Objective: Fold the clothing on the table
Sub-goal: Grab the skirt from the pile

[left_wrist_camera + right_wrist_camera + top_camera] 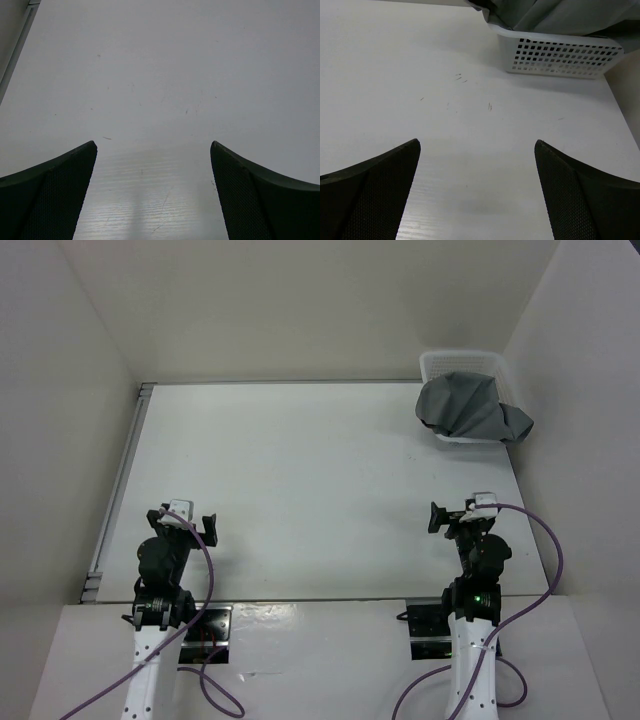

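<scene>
The left arm (160,565) and right arm (480,560) have white lower links, black joints above and a white wrist block (181,507). A purple cable (211,575) trails from each (a green light (478,597) glows on the right one). The fingers (50,195) are dark and finely dimpled.

Place: robot lab test cell.
Enclosure: plain white panels (300,300) wall the bench (300,490) ahead of and beside the fingers (50,195).
Rig: left arm (165,565) and right arm (480,560) bolted behind the fingers, purple cables (553,543) attached.
</scene>
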`<state>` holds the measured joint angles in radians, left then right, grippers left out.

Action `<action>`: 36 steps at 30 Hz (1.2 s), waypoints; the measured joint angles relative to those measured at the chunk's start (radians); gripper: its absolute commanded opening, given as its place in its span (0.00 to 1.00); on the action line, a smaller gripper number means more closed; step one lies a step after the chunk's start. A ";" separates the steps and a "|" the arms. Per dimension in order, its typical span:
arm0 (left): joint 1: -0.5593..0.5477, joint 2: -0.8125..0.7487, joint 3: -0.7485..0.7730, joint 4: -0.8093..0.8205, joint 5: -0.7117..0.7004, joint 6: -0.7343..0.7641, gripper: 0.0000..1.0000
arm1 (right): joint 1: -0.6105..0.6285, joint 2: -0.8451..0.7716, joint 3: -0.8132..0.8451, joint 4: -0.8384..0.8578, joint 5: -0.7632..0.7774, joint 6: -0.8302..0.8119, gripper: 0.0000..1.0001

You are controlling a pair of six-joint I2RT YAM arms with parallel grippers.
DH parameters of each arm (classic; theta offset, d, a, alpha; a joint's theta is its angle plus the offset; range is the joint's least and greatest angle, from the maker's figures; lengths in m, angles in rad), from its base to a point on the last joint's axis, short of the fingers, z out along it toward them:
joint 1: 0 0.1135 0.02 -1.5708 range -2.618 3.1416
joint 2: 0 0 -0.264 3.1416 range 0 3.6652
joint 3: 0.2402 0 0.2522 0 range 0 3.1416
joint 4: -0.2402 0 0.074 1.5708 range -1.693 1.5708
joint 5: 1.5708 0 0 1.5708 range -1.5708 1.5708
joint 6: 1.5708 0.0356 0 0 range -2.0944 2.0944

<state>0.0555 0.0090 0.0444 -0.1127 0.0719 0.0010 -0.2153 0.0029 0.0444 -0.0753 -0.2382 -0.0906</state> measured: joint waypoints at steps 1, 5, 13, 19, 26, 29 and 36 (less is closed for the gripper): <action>0.000 0.000 0.000 0.000 0.000 0.000 1.00 | 0.000 0.000 0.000 0.000 0.000 0.000 0.99; 0.000 0.000 0.000 0.000 0.000 0.000 1.00 | 0.000 0.000 0.000 0.000 0.000 0.000 0.99; 0.000 0.000 0.000 0.000 0.000 0.000 1.00 | 0.000 0.000 0.000 0.000 0.000 0.000 0.99; 0.000 0.000 0.000 0.000 0.000 0.000 1.00 | 0.000 0.000 0.000 0.000 -0.014 -0.007 0.99; 0.000 0.000 0.005 -0.019 0.203 0.195 1.00 | 0.002 0.000 0.016 0.061 -0.034 -0.005 0.99; -0.005 0.001 0.048 0.000 0.256 0.228 1.00 | 0.002 0.000 0.068 0.060 -0.007 -0.026 0.99; -0.006 0.118 0.318 0.161 0.227 0.205 1.00 | 0.002 0.167 0.362 0.066 0.121 -0.076 0.99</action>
<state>0.0494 0.1272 0.3626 0.0479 0.2993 0.2062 -0.2138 0.1699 0.4068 -0.0093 -0.1173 -0.1665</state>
